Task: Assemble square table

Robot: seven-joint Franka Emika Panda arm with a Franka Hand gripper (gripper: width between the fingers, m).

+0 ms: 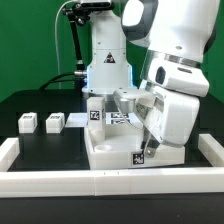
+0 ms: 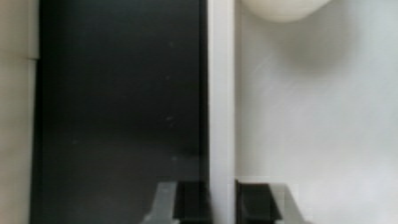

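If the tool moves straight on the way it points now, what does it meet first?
Most likely the square table slab: its raised edge runs between the fingers of the tool. How close it is, I cannot tell.

Glossy white arm [image 1: 176, 96], seemingly black-jointed

The exterior camera stands off the arm, somewhat above the black tabletop [image 1: 40, 100], facing the robot's white base [image 1: 107, 70] from middling range. The wrist camera sits close behind the two-finger pincer [image 2: 222, 205], looking down along it. Both views share the large white plastic square slab [image 1: 115, 150] at the pincer and the tabletop beside it.
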